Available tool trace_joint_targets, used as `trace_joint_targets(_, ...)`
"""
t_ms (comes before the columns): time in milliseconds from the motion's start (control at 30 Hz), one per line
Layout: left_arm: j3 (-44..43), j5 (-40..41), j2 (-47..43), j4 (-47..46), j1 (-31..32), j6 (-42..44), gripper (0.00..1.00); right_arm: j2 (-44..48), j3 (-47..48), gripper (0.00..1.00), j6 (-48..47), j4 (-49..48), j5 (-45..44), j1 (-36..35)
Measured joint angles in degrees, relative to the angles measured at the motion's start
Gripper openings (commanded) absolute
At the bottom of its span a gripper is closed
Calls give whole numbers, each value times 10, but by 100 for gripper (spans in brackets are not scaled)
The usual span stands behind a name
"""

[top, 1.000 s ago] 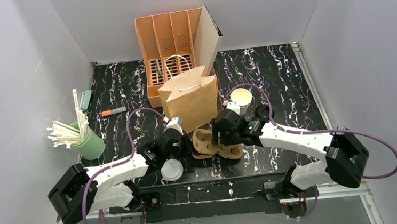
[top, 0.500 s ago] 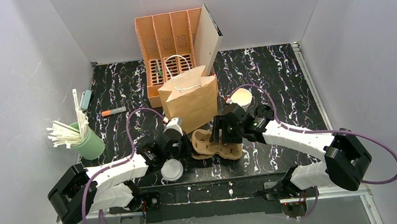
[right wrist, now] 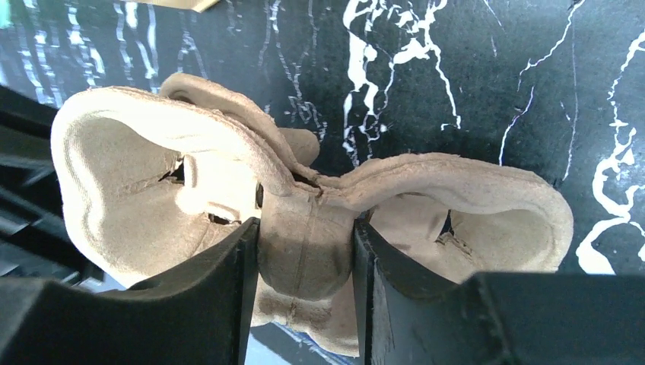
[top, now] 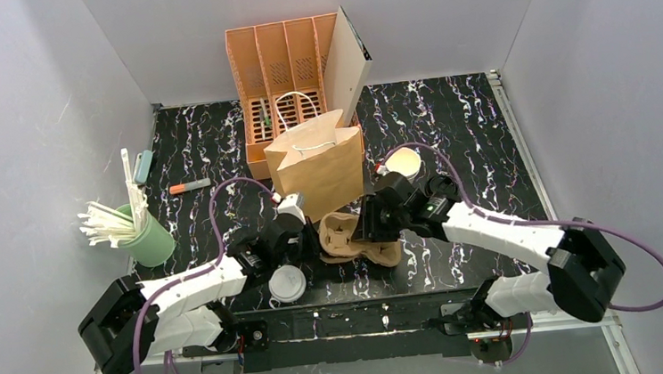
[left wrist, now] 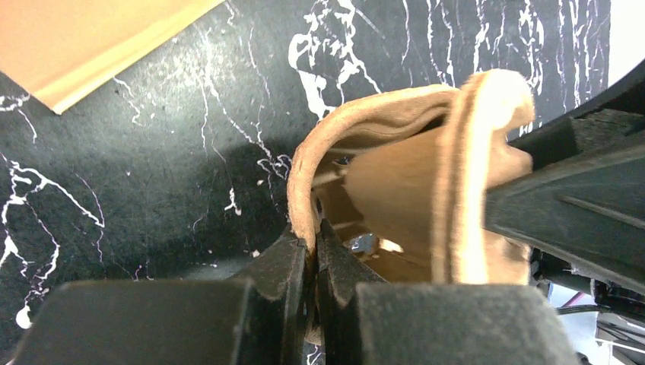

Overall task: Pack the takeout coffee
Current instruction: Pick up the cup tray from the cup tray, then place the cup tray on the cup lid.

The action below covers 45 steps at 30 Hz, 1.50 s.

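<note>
The takeout coffee's white paper cup, cream inside, stands open behind my right arm, with no gripper on it. Between the arms lies a brown pulp cup carrier. My left gripper is shut on the carrier's left rim. The left wrist view shows that thin edge pinched between the jaws of the left gripper. My right gripper comes in from the right. In the right wrist view, the right gripper presses both fingers against the middle bridge of the carrier.
A brown paper bag with white handles stands open just behind the carrier. An orange file organizer stands at the back. A flat white lid lies near the left arm. A green cup of white straws and an orange marker sit left.
My right gripper has stayed over the carrier and narrowed onto its middle bridge. The carrier has shifted slightly. The left gripper kept its hold.
</note>
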<state>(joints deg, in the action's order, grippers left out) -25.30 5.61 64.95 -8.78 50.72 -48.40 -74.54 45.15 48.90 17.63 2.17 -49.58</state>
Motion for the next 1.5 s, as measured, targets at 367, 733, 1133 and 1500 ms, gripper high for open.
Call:
trace_joint_targets(367,-23,26,-14,0,6,16,0,118,-1,41,9,22,57,67)
trace_joint_targets(733,-28,53,-3,42,4,44,0,138,-9,45,7,55,65,93)
trace_joint_targets(1133,-23,94,13,123,-2,64,0,150,40,50,-39,164,-55,106)
trace_joint_targets(1500,-47,79,-22,166,-2,74,0,170,-28,97,-31,211,-183,152)
